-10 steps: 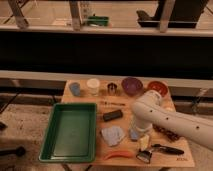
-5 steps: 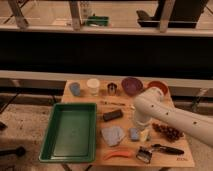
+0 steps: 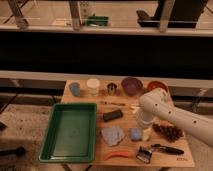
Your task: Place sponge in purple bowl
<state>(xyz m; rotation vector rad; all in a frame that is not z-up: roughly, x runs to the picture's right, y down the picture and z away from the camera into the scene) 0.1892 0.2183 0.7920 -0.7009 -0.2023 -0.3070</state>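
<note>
As I read the feed from left to right, I log the following.

- Green tray (image 3: 70,131): lower left, unmoved.
- Grey cloth (image 3: 113,135): lower centre, unmoved.
- Purple bowl (image 3: 131,85): at the far edge of the table (image 3: 80,99), upper centre, well apart from the sponge. I see nothing in it.
- Sponge (image 3: 135,133): blue, lying flat just right of the cloth, in the same spot as a second ago and not lifted.
- Gripper (image 3: 143,126): lower centre-right, pointing down just beside the sponge's right edge. Over the last second it has drifted only slightly.
- White arm (image 3: 170,112): its pose has barely changed.

My judgement for the task is that the pickup is in hand but not done, and the whole carry to the bowl lies ahead.

Hidden or unclear:

- The arm's wrist covers the gripper, so I cannot tell how far it is open, or whether it touches the sponge, but it does not hold it.
- A pale yellow item (image 3: 147,134) sits partly under the wrist, and I cannot identify it.
- The arm is cut off at the right edge of the frame, with its base out of view.
</note>
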